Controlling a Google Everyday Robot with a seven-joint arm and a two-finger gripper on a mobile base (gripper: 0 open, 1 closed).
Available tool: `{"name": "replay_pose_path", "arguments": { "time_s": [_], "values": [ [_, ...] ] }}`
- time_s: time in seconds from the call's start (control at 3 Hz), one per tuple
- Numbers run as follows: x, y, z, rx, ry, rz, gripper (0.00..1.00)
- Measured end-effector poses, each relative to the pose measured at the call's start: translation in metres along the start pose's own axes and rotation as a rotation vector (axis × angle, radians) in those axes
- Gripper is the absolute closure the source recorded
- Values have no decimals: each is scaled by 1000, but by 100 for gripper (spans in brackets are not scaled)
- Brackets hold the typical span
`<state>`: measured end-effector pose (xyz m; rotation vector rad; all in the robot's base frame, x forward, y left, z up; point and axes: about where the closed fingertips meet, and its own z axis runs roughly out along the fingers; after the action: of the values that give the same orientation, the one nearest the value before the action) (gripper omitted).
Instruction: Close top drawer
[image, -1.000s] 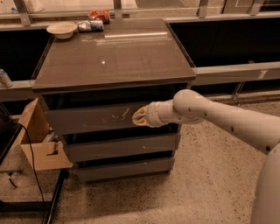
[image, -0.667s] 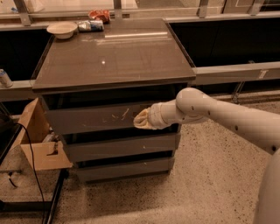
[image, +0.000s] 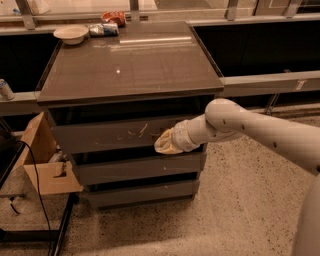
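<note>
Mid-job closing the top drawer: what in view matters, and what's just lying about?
For the job: top drawer, scratched front; gripper, at that front's right part.
Lying about: white bowl, silver packet, red packet on the cabinet top; cardboard box; middle drawer; bottom drawer.

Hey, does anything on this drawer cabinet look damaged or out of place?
Yes. The top drawer carries pale scratch marks near the middle of its front, and it sits in line with the two fronts below, so it looks shut. The gripper is at that front, just right of the scratches.
</note>
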<state>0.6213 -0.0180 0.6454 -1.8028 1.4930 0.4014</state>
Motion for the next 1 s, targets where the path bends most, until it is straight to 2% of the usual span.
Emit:
{"name": "replay_pose_path", "arguments": {
  "time_s": [0.33,0.67,1.0],
  "values": [
    [-1,2,1,-9,-3,1,82],
    [-1,2,1,-10,-3,1,57],
    [-1,3,1,-10,-3,1,28]
  ]
}}
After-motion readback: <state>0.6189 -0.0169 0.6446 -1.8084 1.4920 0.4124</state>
